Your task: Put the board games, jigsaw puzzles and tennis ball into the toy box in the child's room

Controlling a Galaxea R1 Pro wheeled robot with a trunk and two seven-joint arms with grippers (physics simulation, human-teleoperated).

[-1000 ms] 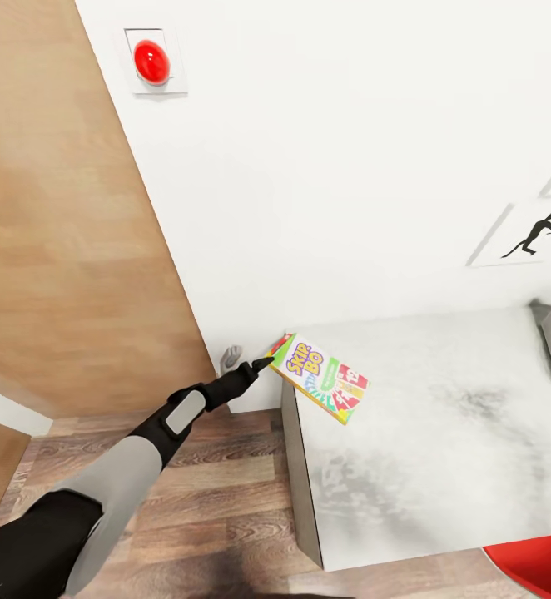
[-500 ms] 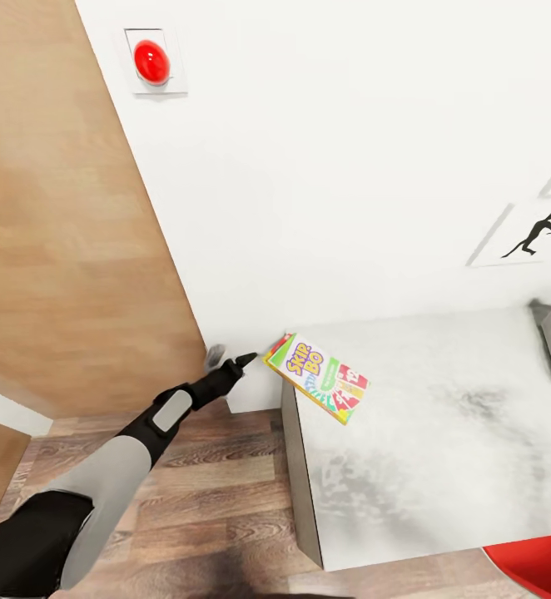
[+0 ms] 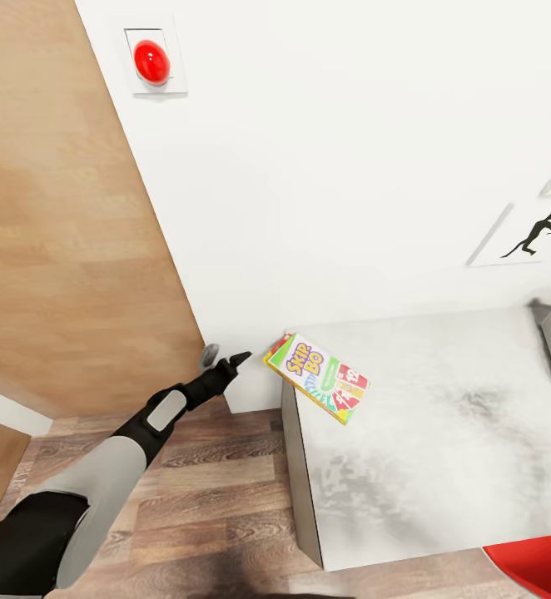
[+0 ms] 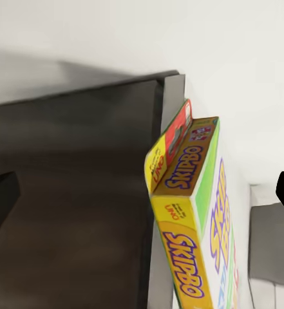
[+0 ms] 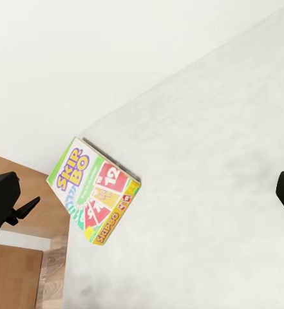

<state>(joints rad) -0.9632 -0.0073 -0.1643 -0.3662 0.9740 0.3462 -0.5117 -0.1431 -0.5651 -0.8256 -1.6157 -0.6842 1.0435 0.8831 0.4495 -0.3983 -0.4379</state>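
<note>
Jaws, left gripper point(image 3: 225, 359): spread wide, empty; backed off from the Skip-Bo board game point(image 3: 318, 377), now just beside its overhanging corner. Right gripper: fingers apart, empty. Board game: on the table point(image 3: 442, 433) at its wall-side corner, ungrasped. Judgement: pickup pending; approach needs redoing.

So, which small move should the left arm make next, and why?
Probably ease the left gripper toward the Skip-Bo box. Its open fingers sit just off the box's corner, which overhangs the table edge, with a gap between them.
</note>
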